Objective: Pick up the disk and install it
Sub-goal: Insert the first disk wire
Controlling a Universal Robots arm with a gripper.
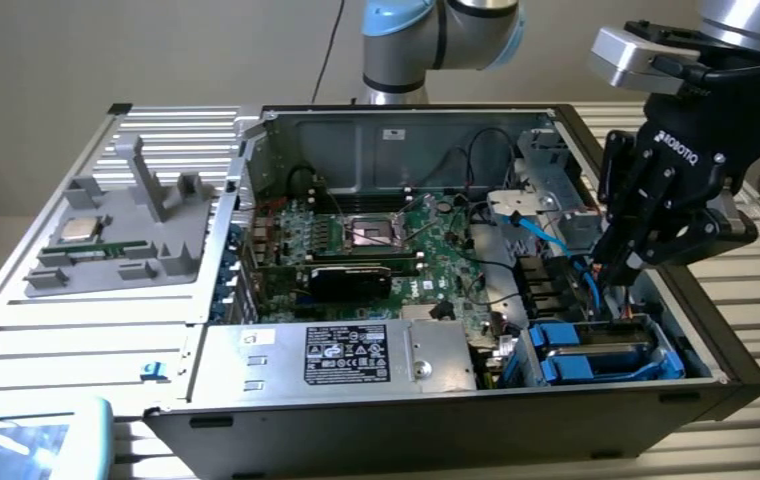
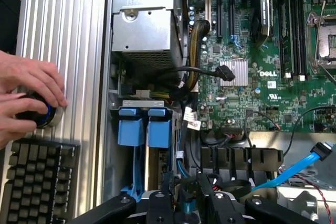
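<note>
Here, from my remote station, I watch the black gripper (image 1: 616, 268) hang inside the open computer case (image 1: 700, 345), at the corner on the exterior view's right, directly over the drive bay. The disk (image 1: 607, 352) sits in that bay in its bright blue carrier, low in the case beside the silver power supply box (image 1: 340, 355) with the black label. In the wrist view the blue carrier's 2 tabs (image 2: 144, 127) lie just ahead of the gripper's fingertips (image 2: 167, 182), with the power supply box beyond them. The fingers stand partly apart with only cables between them, so I read the gripper as released and holding nothing; its tips are close above the disk, and I cannot tell whether they touch it. The green motherboard (image 1: 380, 235) fills the middle of the case, with a blue data cable (image 1: 547, 240) trailing between it and the bay. Outside the case, on the exterior view's left, a grey fixture (image 1: 120, 225) holds a small square silver chip (image 1: 77, 229). In the wrist view a person's hands (image 2: 26, 95) rest on a round black knob (image 2: 37, 114) next to a keyboard (image 2: 37, 177), beside the case wall.
</note>
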